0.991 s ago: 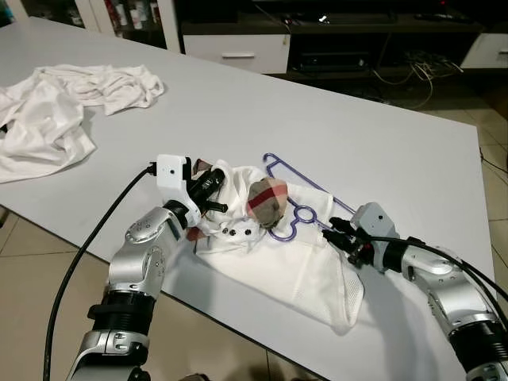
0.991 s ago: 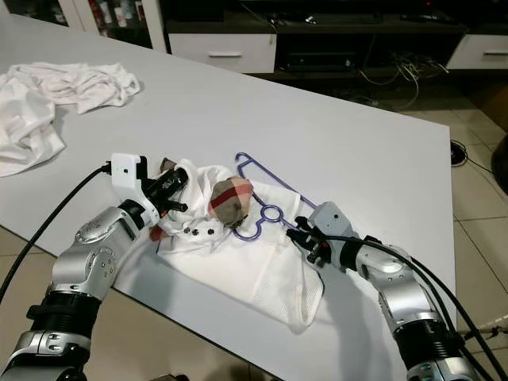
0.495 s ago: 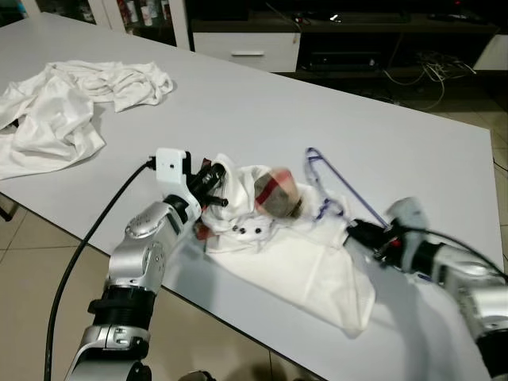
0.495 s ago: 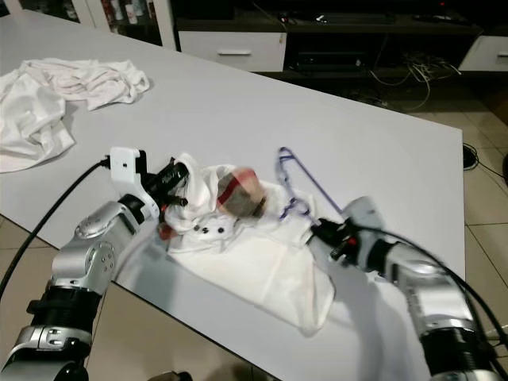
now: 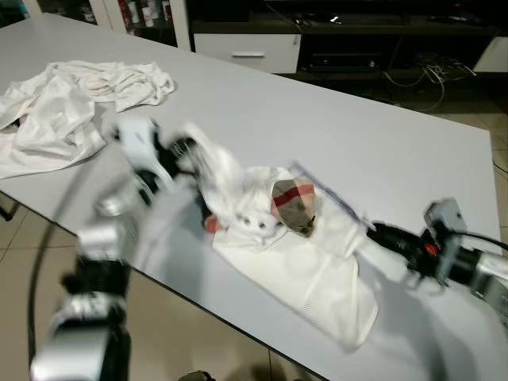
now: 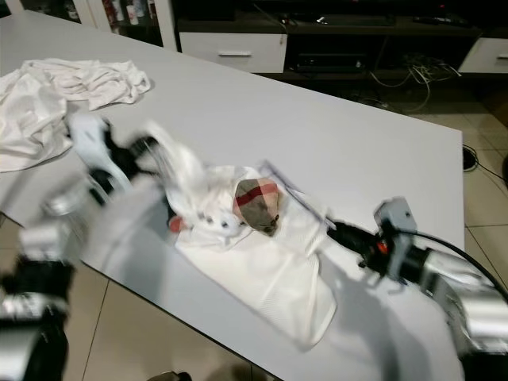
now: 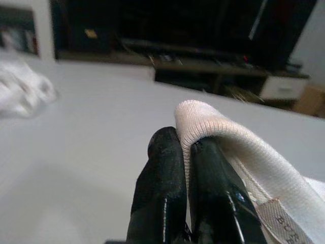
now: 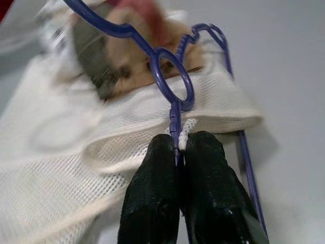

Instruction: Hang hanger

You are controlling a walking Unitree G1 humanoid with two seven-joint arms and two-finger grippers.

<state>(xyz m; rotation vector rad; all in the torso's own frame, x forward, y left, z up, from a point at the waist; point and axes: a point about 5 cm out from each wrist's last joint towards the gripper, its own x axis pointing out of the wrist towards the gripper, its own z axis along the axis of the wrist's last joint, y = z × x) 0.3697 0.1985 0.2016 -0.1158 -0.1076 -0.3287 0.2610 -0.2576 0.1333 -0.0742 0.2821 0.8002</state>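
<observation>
Hanger (ribbed collar in left claw)

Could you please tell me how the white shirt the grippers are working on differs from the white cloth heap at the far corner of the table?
The white shirt lies spread near the table's front edge; the cloth heap is crumpled at the far left. The shirt shows buttons and a plaid inner collar; the heap looks plain. The left gripper pinches the shirt's edge and the right gripper the purple hanger on it; the heap lies untouched. Both are white fabric.
</observation>
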